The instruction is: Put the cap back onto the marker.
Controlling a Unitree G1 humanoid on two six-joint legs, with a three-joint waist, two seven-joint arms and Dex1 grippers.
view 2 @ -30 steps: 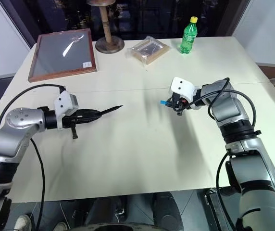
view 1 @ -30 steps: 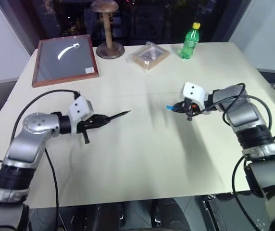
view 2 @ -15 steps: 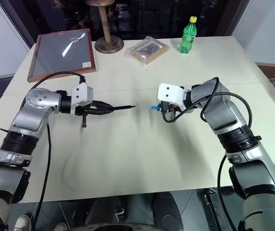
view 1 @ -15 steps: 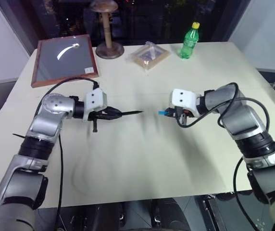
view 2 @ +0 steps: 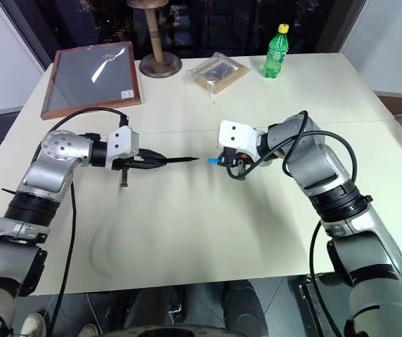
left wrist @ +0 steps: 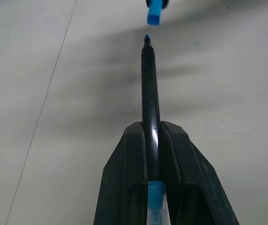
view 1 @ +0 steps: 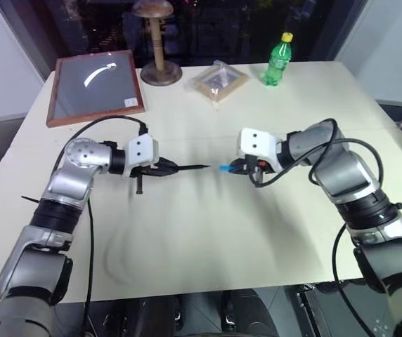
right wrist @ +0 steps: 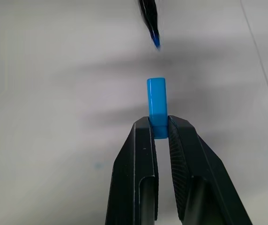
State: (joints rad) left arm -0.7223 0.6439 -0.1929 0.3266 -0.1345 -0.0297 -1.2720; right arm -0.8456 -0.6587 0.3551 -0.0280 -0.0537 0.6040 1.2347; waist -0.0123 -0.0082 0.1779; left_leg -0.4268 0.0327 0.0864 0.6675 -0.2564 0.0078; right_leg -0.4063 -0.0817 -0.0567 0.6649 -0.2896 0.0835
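Two robot arms met over the middle of a pale counter (view 1: pixel 208 246). The left pincer (view 1: pixel 164 168) was closed on the marker (view 1: pixel 190 168), clamping its rear part so the black shaft stuck out toward the right, its small blue tip bare. The right pincer (view 1: pixel 237 168) was closed on the cap (view 1: pixel 225 168), gripping one end so the other end faced the marker. Tip and cap were just apart, nearly in line, both held above the counter.

Judging by this, both pieces were picked up and roughly aimed at each other; the cap was not yet on. What remained was closing the small gap along the marker's line and pressing the cap home. The right wrist view showed the tip slightly off the cap's axis, so a small correction seemed needed first.

Room was generous: the counter around both pincers was bare. A framed board (view 1: pixel 94 86), wooden stand (view 1: pixel 160 69), plastic packet (view 1: pixel 218 81) and green bottle (view 1: pixel 278 62) stood well apart along the far edge.
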